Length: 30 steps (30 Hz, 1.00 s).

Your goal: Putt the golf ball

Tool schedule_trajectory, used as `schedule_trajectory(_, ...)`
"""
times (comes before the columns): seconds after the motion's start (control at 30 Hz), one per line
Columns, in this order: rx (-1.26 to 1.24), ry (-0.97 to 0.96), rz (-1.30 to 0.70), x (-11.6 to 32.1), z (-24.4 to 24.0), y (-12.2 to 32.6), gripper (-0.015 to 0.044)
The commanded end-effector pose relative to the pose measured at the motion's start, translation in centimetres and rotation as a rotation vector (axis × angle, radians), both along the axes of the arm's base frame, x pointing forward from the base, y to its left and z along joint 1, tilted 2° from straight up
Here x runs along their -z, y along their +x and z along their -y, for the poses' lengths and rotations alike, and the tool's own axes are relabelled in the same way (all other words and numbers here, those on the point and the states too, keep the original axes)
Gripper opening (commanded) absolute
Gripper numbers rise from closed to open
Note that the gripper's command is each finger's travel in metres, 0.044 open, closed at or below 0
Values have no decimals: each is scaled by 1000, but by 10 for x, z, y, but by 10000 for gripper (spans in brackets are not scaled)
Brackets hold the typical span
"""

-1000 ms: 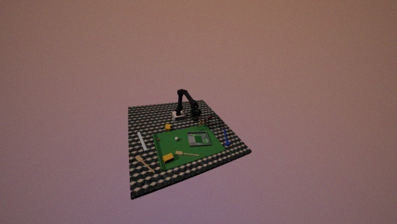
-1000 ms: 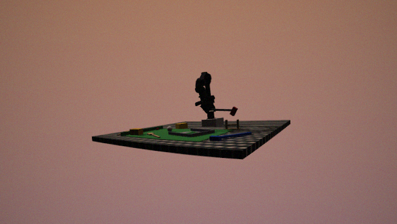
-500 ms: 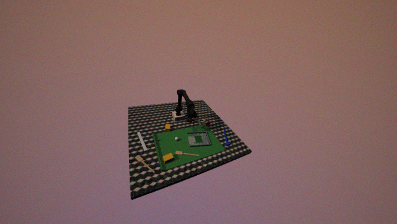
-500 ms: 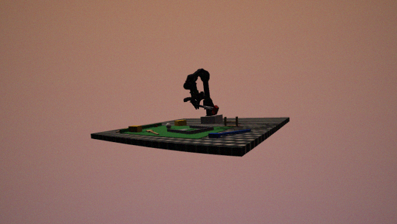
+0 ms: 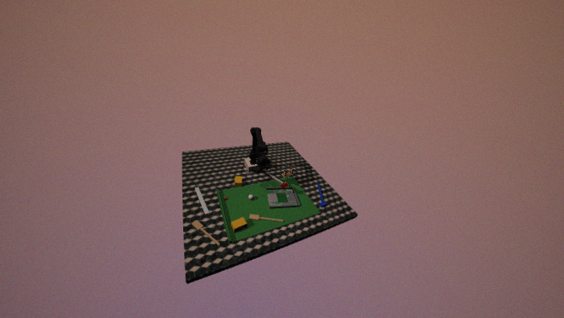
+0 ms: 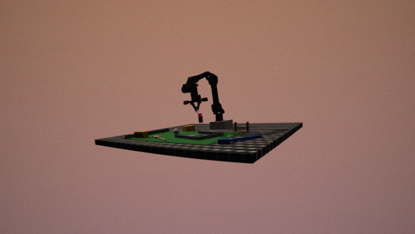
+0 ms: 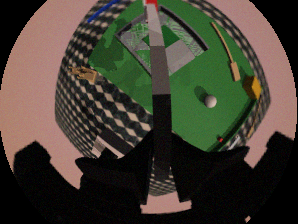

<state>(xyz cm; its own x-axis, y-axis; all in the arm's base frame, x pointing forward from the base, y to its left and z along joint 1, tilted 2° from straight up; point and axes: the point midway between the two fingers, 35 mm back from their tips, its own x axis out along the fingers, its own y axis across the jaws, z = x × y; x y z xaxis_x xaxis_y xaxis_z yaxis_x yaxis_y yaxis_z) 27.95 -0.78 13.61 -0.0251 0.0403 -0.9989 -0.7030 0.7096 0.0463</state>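
My gripper (image 5: 264, 168) (image 6: 196, 106) (image 7: 158, 132) is shut on the grey shaft of the red putter (image 5: 284, 184) (image 6: 200, 117). The putter hangs with its red head down, in the air above the back edge of the green mat (image 5: 247, 209) (image 6: 172, 137) (image 7: 193, 123). The white golf ball (image 5: 250, 196) (image 6: 176, 130) (image 7: 210, 102) lies on the mat, to the left of the raised green. The raised green (image 5: 283, 197) (image 6: 200, 135) (image 7: 136, 39), with its grey frame and ramp, sits on the right part of the mat, below the putter head.
A blue putter (image 5: 321, 196) (image 6: 240, 139) (image 7: 112, 2) lies right of the mat. Two yellow blocks (image 5: 238, 180) (image 5: 238, 223), two wooden mallets (image 5: 265, 217) (image 5: 205, 231), a white bar (image 5: 202, 200) and a small wooden rack (image 5: 288, 171) (image 6: 237, 127) lie around on the chequered board.
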Motion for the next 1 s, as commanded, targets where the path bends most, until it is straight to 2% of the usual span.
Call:
schedule_trajectory(0.0, 150, -27, -23, -8, 27, -4, 0)
schedule_trajectory(0.67, 744, -134, -139, -40, 127, -50, 0)
schedule_trajectory(0.97, 776, -139, -146, -38, 130, -52, 0)
